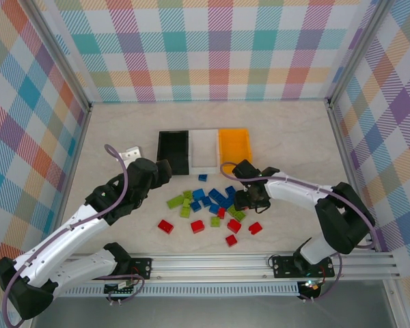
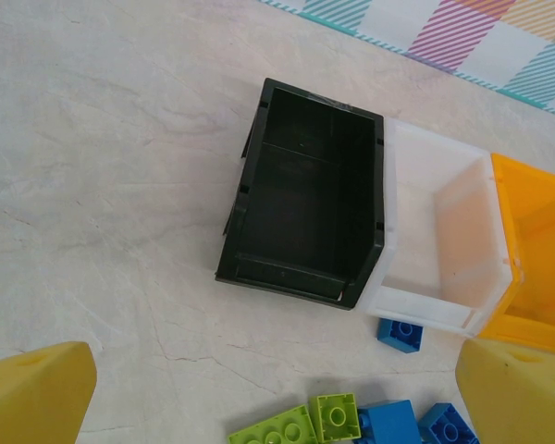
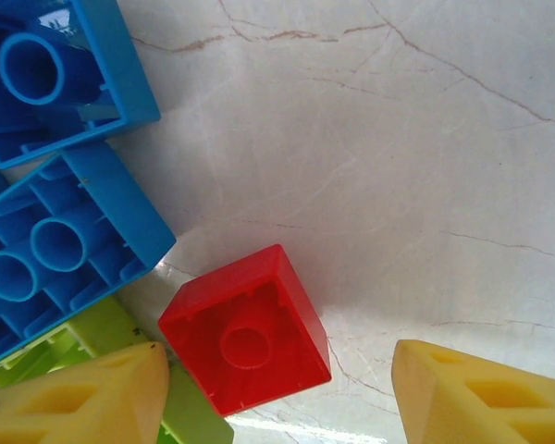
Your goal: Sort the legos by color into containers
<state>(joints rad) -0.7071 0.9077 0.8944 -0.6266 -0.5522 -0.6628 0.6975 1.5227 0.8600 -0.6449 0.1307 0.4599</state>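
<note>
**Both grippers spread wide, bricks loose on the table**

The right gripper (image 3: 279,393) is spread wide and holds nothing. Its yellow fingertips (image 3: 83,398) are low over the table (image 3: 398,139). Between them lies a red brick (image 3: 245,328), hollow side up and closer to the finger on the picture's left. Whether that finger touches it cannot be told. A green brick (image 3: 69,344) lies partly under the same finger. Two blue bricks (image 3: 65,250), also upside down, sit just beyond it.

The overhead view is too coarse for that detail. It does place this gripper at the right edge of the scatter of bricks (image 1: 212,205), which lies between the two arms.

The left gripper (image 2: 277,402) is also open and empty, hanging above bare table. Its wrist camera looks at the three bins standing side by side with walls touching: the black bin (image 2: 305,194), the white bin (image 2: 435,240) and the orange bin (image 2: 536,240). A single blue piece (image 2: 402,333) lies just beside the white bin's near wall. A few green and blue bricks show at the lower edge of that view.

From overhead, the row of bins stands beyond the scatter, black on the left and orange on the right. The left gripper is just beside the black bin's near end. Several loose red pieces (image 1: 197,226) lie along the near side of the scatter, towards the arm bases.
</note>
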